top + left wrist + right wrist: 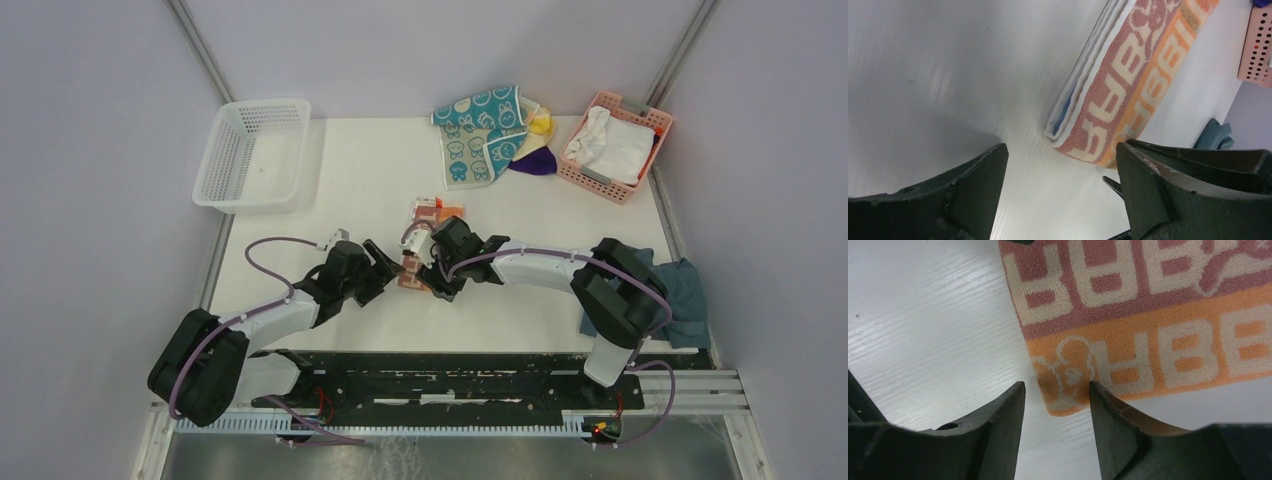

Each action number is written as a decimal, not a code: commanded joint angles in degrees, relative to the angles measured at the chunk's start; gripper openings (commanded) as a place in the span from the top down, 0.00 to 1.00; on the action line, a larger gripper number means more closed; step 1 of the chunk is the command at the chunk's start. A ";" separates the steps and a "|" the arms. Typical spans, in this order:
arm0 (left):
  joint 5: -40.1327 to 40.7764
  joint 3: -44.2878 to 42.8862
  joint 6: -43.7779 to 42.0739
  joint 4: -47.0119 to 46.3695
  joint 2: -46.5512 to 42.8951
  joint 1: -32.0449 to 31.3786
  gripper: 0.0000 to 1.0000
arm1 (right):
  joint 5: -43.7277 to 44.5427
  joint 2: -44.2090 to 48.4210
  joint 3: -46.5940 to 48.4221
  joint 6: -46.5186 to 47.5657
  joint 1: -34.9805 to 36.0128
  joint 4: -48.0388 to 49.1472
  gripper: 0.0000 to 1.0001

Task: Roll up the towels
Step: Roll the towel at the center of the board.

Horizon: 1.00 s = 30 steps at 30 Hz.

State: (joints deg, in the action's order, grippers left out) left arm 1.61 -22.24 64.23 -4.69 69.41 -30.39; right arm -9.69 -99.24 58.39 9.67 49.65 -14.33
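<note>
At the centre of the overhead view, a folded peach-orange towel (437, 210) lies flat on the white table (350, 180). The left gripper (1060, 155) and right gripper (1057, 390) hover at its lower end, jaws spread and empty. Likely risk: pinching only the top layer, or lifting one corner ahead of the other, could skew the roll or unfold the towel.

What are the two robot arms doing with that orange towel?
Both arms are at the peach-orange printed towel in the middle of the table. The left claw and the right claw are both open at its near end, gripping nothing. The towel lies folded flat, not rolled yet. The teal rabbit towel, yellow towel and purple towel wait in a heap at the far edge.
</note>
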 commanded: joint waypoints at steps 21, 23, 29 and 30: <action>3.27 -2.08 9.43 3.76 2.32 -1.04 0.19 | -0.63 -6.00 4.53 -10.46 3.08 2.25 0.77; 3.13 -2.52 10.26 4.24 3.31 -1.05 0.22 | -0.72 -5.88 4.71 -12.87 3.04 3.16 0.80; 3.64 -3.63 12.70 6.18 3.82 -0.98 0.30 | -1.37 -5.47 5.10 -17.59 2.73 4.00 0.83; 4.11 -3.73 13.01 6.63 3.81 -1.01 0.32 | -1.40 -5.37 4.93 -18.37 2.67 4.30 0.83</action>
State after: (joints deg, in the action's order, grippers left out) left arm 3.03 -24.58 73.01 -1.72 72.60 -31.16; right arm -9.54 -104.79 62.43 -3.77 52.38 -12.56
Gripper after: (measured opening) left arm 0.712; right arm 0.177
